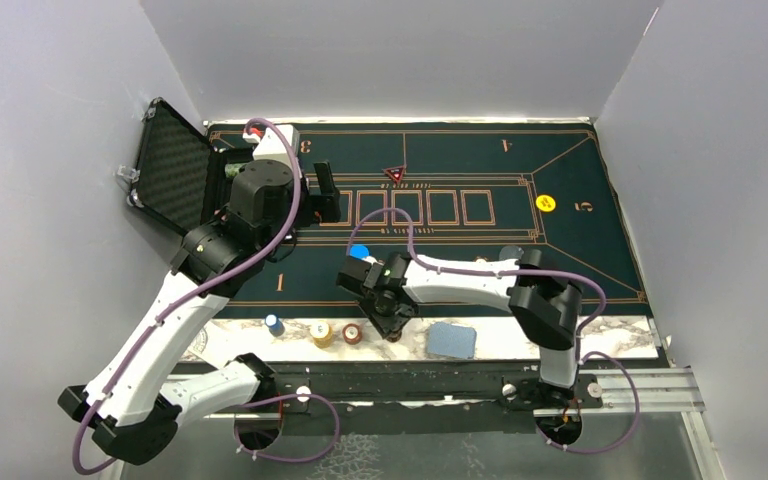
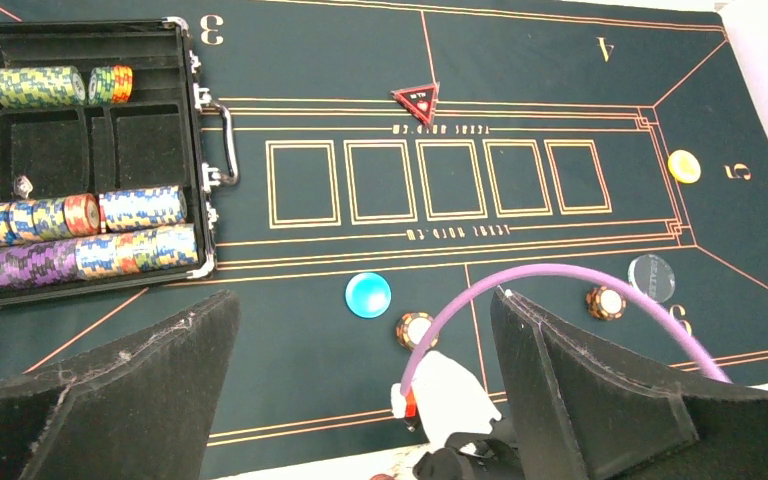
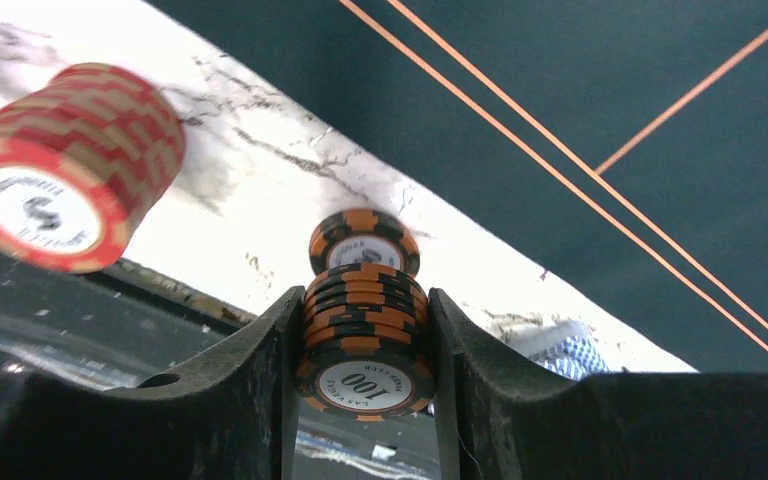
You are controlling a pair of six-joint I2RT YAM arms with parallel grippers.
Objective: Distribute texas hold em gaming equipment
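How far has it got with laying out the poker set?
Done: the red triangular marker, yellow disc, blue disc and clear disc lie on the mat, with two small chip stacks. In hand: the right gripper pinches an orange-and-black chip stack over the marble edge. Left: the card deck sits undealt, and rows of chips sit in the case; the left gripper is open, empty.

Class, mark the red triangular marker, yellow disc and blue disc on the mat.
red triangular marker (image 2: 416, 99): left wrist view, centre of its top face.
yellow disc (image 2: 683, 166): left wrist view, centre of its face.
blue disc (image 2: 368, 295): left wrist view, centre of its face.
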